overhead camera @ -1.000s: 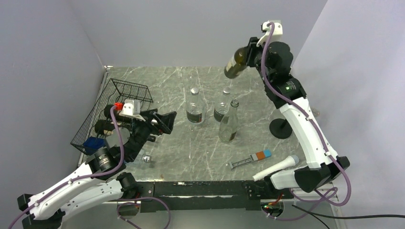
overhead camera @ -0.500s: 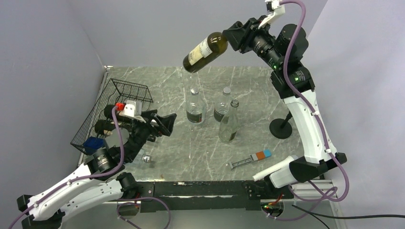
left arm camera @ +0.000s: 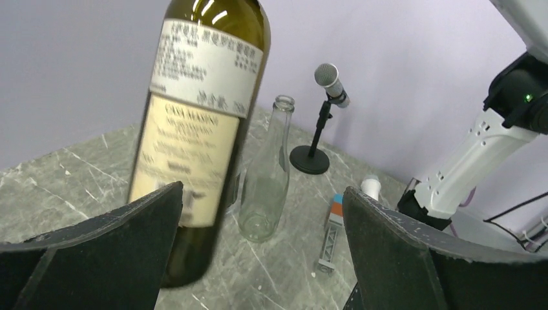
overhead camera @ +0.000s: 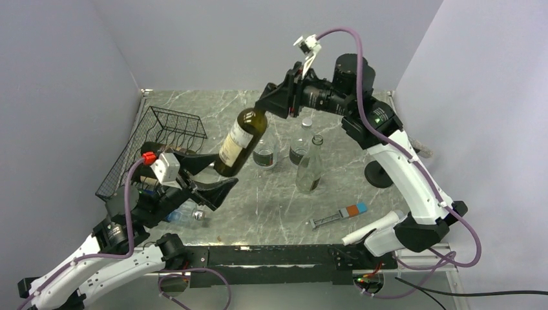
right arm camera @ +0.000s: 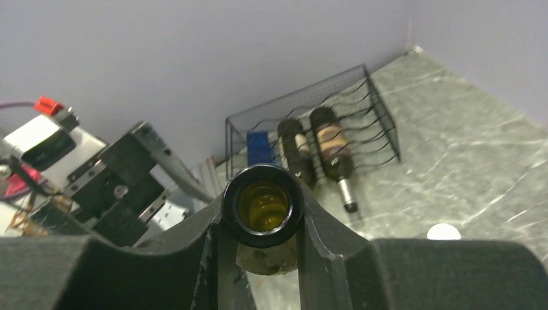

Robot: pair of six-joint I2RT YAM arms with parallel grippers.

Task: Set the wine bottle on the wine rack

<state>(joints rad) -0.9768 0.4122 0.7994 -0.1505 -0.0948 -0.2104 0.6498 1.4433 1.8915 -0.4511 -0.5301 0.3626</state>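
Note:
The wine bottle is dark green glass with a cream label. It hangs tilted above the table, base down and to the left. My right gripper is shut on its neck. In the right wrist view the bottle's open mouth sits between the fingers. My left gripper stands wide open just left of the bottle's base. The bottle looms ahead of my left gripper, close to the left finger. The black wire wine rack lies at the far left with two dark bottles in it.
Three clear bottles stand mid-table, under and right of the held bottle. A microphone stand is at the right. A small orange-and-blue tool and a white cylinder lie near the front. A blue object sits in the rack.
My right arm has swung the wine bottle from high at the back right forward and left over the table. My left arm has pulled back and turned its open jaws towards the bottle.

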